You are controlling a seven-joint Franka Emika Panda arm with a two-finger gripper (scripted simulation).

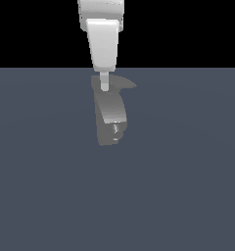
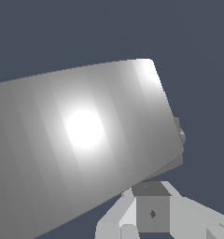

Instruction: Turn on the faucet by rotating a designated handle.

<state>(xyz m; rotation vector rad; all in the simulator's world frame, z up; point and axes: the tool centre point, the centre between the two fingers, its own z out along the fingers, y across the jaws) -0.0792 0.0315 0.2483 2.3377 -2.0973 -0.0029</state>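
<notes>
The faucet is a shiny grey, curved, upright body standing on the flat floor in the exterior view. Its handle, a thin grey blade, sticks out from the top toward the exterior view's right. My white gripper comes down from above, and its narrow tip rests at the handle's base end, over the top of the body. The fingers look pressed together, with nothing held between them. In the wrist view the faucet fills most of the picture as a broad shiny curved surface, with the gripper close beside its edge.
A plain dark blue-grey floor spreads all around the faucet. A small notched detail sits near the faucet's lower end. No other objects show.
</notes>
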